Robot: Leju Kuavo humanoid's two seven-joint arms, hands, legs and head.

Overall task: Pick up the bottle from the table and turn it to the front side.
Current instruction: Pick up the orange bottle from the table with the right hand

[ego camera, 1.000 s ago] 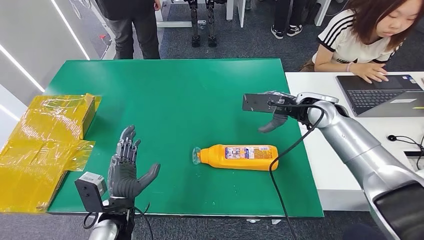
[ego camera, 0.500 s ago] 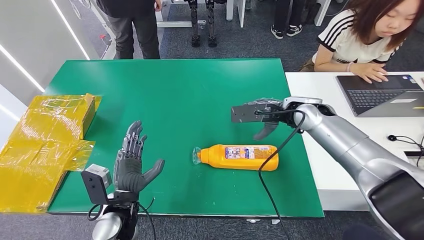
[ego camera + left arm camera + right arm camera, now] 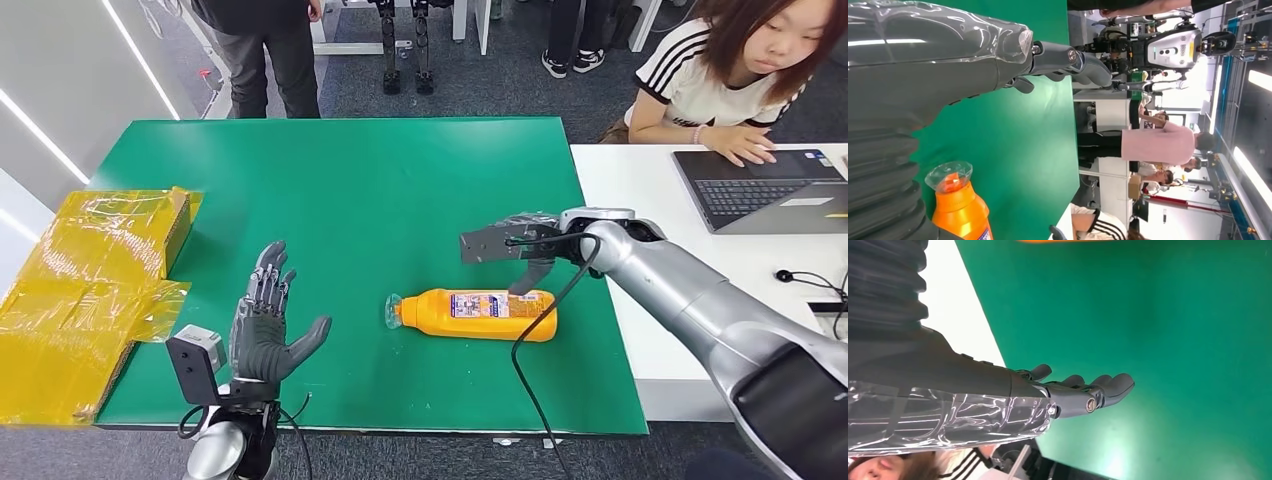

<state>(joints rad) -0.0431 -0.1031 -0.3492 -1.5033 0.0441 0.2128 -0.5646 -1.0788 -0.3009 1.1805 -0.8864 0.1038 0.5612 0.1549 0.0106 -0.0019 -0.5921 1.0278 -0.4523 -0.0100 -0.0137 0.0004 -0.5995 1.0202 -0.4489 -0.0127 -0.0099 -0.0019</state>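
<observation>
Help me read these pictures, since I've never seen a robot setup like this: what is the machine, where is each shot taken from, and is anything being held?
This is a humanoid robot with two silver arms, each ending in a many-fingered hand. The wide picture comes from a camera high on its body, looking down at a green table. The other two come from cameras at its wrists, close behind each hand, so they look turned sideways.

An orange bottle lies on its side on the table, its clear cap toward the robot's left. The right hand hangs just above the bottle's far end with fingers apart, holding nothing. The left hand is raised open near the table's front edge. A yellow wrapped box sits at the left, and a person works at a laptop on the white desk beside.
</observation>
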